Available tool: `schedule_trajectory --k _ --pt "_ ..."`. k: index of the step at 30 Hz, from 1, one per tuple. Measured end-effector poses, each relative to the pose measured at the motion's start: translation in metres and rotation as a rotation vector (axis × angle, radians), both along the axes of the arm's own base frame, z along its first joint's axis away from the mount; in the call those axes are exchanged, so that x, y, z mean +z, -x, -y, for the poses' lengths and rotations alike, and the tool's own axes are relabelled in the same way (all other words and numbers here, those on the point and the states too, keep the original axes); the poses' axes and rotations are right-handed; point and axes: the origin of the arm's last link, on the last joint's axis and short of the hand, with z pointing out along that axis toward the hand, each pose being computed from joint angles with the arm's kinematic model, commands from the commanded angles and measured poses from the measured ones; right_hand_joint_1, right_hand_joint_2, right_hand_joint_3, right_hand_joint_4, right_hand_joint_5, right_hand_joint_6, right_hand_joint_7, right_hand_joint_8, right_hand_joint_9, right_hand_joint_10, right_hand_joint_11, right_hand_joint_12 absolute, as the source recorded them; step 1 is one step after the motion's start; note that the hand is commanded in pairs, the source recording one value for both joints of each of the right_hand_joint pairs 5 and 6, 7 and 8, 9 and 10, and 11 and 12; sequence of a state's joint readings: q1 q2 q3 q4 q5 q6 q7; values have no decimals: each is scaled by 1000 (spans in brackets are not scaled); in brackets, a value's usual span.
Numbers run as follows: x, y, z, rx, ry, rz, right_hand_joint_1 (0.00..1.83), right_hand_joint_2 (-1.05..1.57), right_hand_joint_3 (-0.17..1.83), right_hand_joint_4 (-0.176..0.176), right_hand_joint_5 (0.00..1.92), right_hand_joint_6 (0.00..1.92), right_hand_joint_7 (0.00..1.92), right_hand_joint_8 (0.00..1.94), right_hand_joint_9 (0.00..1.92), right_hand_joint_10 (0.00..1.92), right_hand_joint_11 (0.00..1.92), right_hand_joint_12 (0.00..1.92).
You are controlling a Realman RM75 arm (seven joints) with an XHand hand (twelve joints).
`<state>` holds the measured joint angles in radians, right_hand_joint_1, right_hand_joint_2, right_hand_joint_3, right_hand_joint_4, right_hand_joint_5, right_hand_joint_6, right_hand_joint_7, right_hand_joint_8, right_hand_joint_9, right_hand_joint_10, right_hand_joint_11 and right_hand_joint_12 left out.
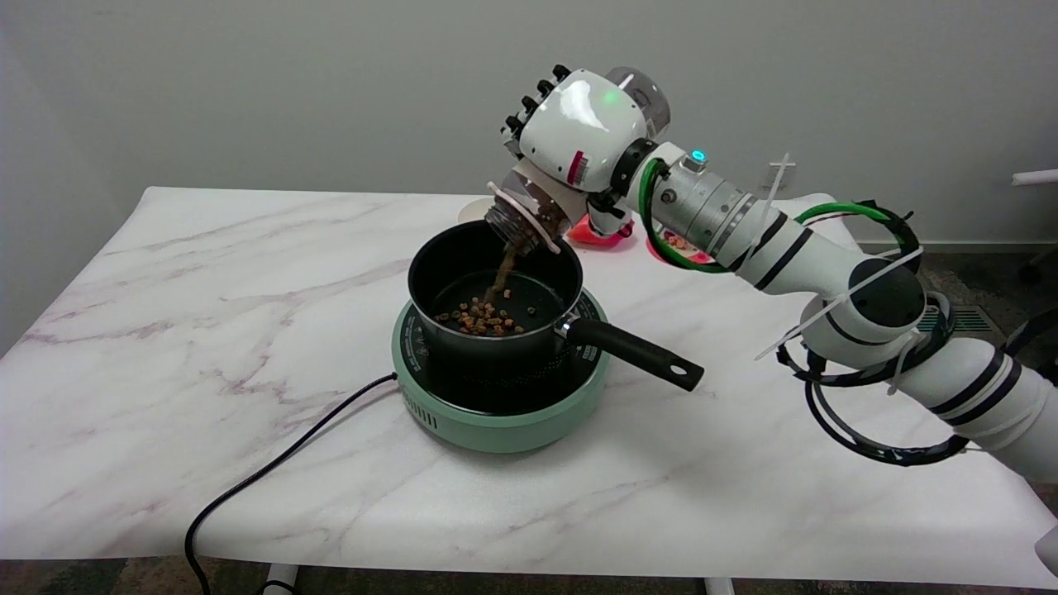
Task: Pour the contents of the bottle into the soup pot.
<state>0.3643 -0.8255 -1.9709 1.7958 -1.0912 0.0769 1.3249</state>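
A black soup pot (463, 330) with a long black handle (636, 353) stands on a mint-green hotplate (496, 413) near the table's middle. My right hand (583, 136) holds a clear bottle (529, 216) tilted mouth-down over the pot's far right rim. A brown stream of pellets (502, 277) falls from the bottle's mouth. Several pellets (482, 318) lie on the pot's bottom. The hand's white back covers most of the bottle; its clear base shows behind the hand at the upper right.
The hotplate's black cord (273, 471) runs to the lower left and off the marble table's front edge (413, 555). Behind the arm, a pink and red object (603, 233) lies on the table. A grey wall stands behind the table.
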Motion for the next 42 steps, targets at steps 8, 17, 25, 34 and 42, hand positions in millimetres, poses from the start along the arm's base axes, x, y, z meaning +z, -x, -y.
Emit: schedule_trajectory --k 8,17,25,34,42 --pt "-3 -5 4 34 -21 -103 1511 562 687 0 1561 1561 1591 1591 1120 1120 1065 1065" --pt "-1 -10 9 44 -34 -162 1510 552 700 0 1559 1559 1590 1590 1119 1119 1064 1064" --pt "4 -13 16 58 -27 -222 1512 551 696 0 1562 1562 1593 1593 1117 1117 1065 1065" --pt "6 -23 21 87 -27 -279 1507 557 697 0 1566 1566 1596 1596 1118 1118 1066 1066" --pt "5 -33 21 121 -38 -324 1505 569 697 0 1582 1582 1601 1601 1123 1123 1070 1070"
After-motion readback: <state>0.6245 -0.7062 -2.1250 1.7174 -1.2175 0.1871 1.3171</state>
